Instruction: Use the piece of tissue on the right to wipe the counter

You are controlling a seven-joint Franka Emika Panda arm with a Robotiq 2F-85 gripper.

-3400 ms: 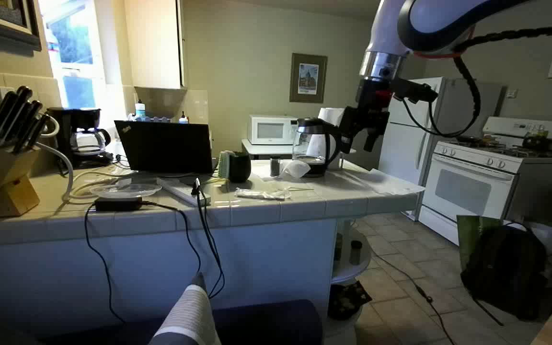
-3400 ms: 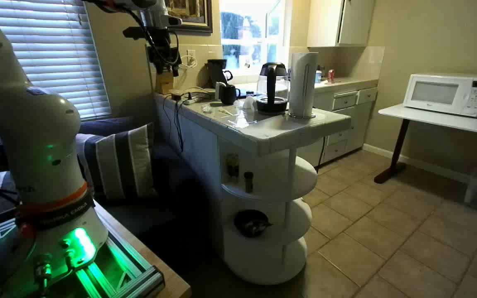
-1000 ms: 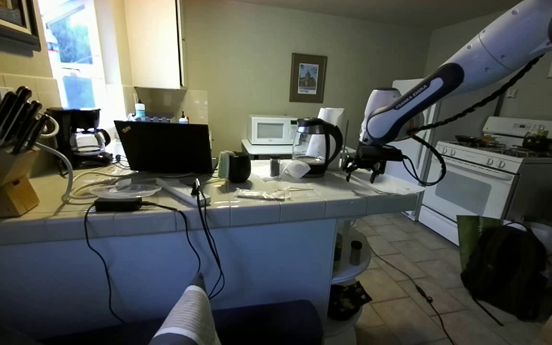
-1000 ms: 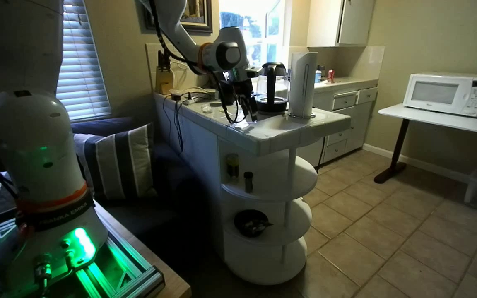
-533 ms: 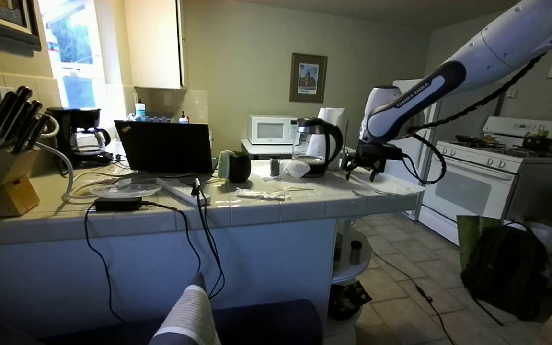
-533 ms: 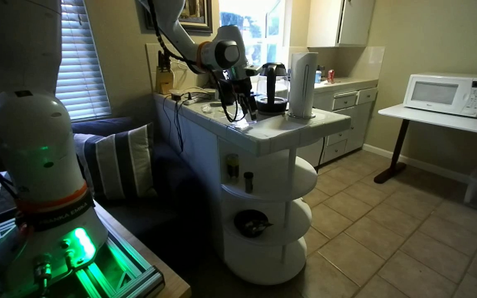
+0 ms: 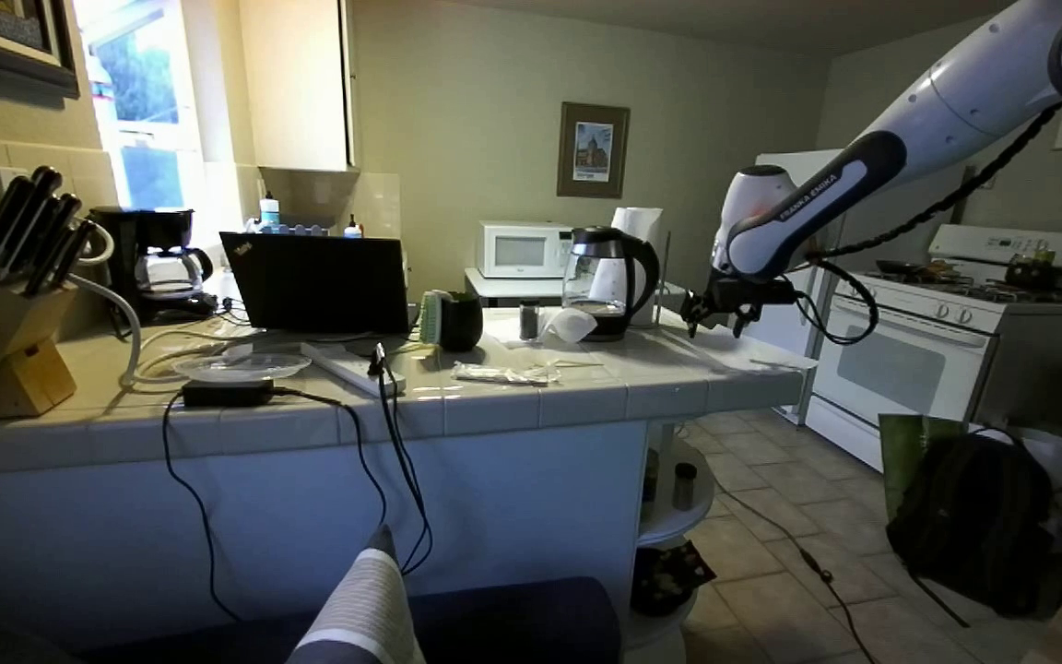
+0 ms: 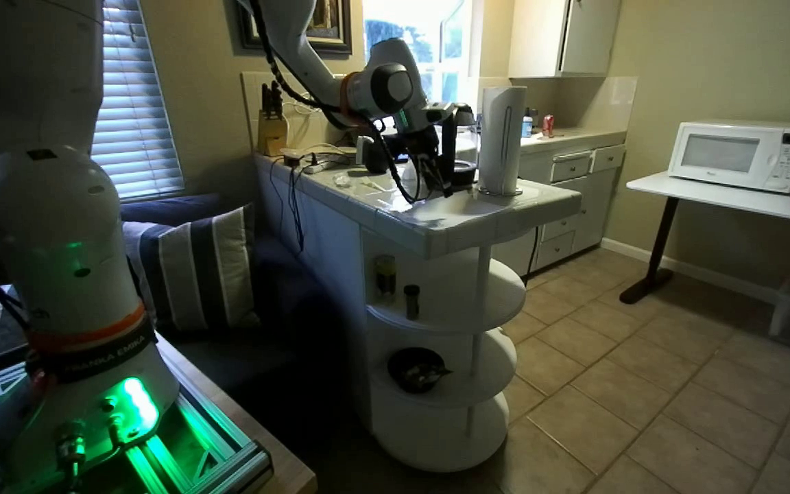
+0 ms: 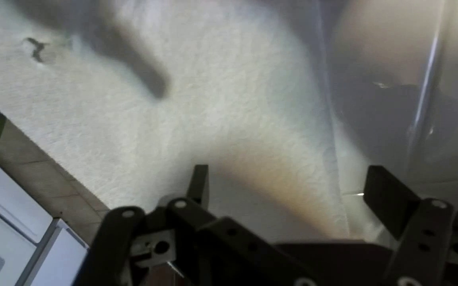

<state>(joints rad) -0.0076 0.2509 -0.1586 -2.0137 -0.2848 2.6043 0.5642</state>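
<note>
Saw the black two-fingered gripper [image 7: 715,333] shifted rightward and slightly up in both exterior views since the frame half a second earlier, along with the white jointed arm [image 7: 964,88]. Found the gripper's fingers [image 9: 388,202] spread well apart in the wrist view, on either side of one edge of the thin white paper tissue [image 9: 229,107], with one fingertip seen against paper and the other against bare tile. Could not tell contact with the sheet from hanging just above. Spotted the tissue spread out on the right end of the pale tiled counter [image 7: 586,404] in an exterior view, near the clear glass kettle with the black handle [image 7: 597,277] and the upright white paper-towel roll [image 8: 501,140]. Noted a small ragged dark mark [image 9: 37,48] on the sheet and brown floor tiles [image 9: 50,184] past its slanting edge. Read "FRANKA EMIKA" in pale letters on the arm's black section [image 7: 812,195], then again on the black band [image 8: 107,357] round its base [image 8: 83,394]. Made out a slanted logo [image 7: 242,247] on the lid of the open black laptop [image 7: 319,286], too small to read surely. Left unread the tiny label [image 8: 707,176] on the white microwave oven [image 8: 724,154].
</note>
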